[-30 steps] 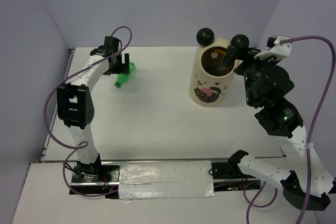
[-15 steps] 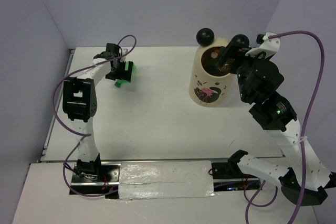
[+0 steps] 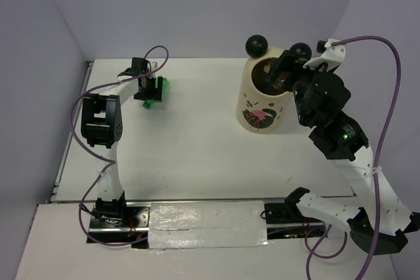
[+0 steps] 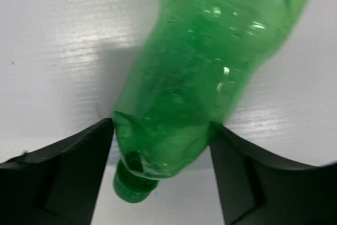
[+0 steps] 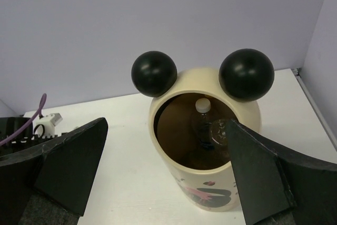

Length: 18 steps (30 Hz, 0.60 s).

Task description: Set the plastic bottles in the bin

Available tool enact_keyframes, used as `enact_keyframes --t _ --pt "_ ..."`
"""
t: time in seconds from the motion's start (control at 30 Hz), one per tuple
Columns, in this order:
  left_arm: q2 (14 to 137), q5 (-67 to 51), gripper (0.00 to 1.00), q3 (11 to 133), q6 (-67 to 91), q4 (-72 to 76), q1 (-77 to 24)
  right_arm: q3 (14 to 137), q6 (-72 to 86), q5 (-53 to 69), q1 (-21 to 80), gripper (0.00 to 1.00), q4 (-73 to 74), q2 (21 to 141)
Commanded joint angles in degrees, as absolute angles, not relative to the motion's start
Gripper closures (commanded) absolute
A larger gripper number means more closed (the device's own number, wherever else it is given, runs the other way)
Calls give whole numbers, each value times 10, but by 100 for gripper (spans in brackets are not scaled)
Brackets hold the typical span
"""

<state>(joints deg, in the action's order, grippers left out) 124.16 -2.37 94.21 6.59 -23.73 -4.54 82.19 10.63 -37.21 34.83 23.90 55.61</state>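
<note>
A green-tinted plastic bottle (image 3: 157, 91) lies on the white table at the far left. In the left wrist view it (image 4: 210, 61) fills the frame, cap towards the camera. My left gripper (image 3: 148, 88) (image 4: 161, 127) is down over it, with both fingers pressing the bottle's shoulder on either side. The cream bin (image 3: 260, 106) with two black ball ears stands at the far right. My right gripper (image 3: 279, 72) (image 5: 166, 130) hovers open and empty over its mouth. Inside the bin (image 5: 210, 185) I see a clear bottle with a white cap (image 5: 201, 105) and another clear bottle (image 5: 217, 131).
A silver taped strip (image 3: 207, 224) runs along the near table edge between the arm bases. Purple cables loop above both arms. Lilac walls close in the table at the back and on both sides.
My left arm's elbow swung in and its gripper settled lower onto the green bottle. My right gripper shifted slightly left, further over the bin's mouth.
</note>
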Motion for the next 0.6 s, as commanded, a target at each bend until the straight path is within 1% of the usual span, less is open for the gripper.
enact_keyframes --t 0.0,0.03,0.07,0.1,0.2,0.23,0.33,0.47,0.57 --pt "1265 -39 18 956 89 -209 -40 851 112 -370 346 0 245 558" --pt "1263 -41 28 955 92 -209 -40 851 113 -371 346 0 245 557" --pt "1260 -40 33 948 93 -208 -40 850 114 -370 346 0 244 556" --pt "1250 -40 41 941 96 -203 -40 849 115 -370 347 0 244 555" --pt "1225 -35 52 906 98 -195 -40 849 119 -367 347 0 246 555" --pt "1206 -33 58 897 103 -191 -40 851 119 -365 347 0 248 556" --pt "1162 -38 68 864 112 -186 -40 854 120 -364 346 0 251 559" --pt "1095 -83 71 844 122 -207 -41 864 121 -356 346 0 259 564" --pt "1029 -157 72 830 124 -232 -46 895 127 -329 347 0 294 587"
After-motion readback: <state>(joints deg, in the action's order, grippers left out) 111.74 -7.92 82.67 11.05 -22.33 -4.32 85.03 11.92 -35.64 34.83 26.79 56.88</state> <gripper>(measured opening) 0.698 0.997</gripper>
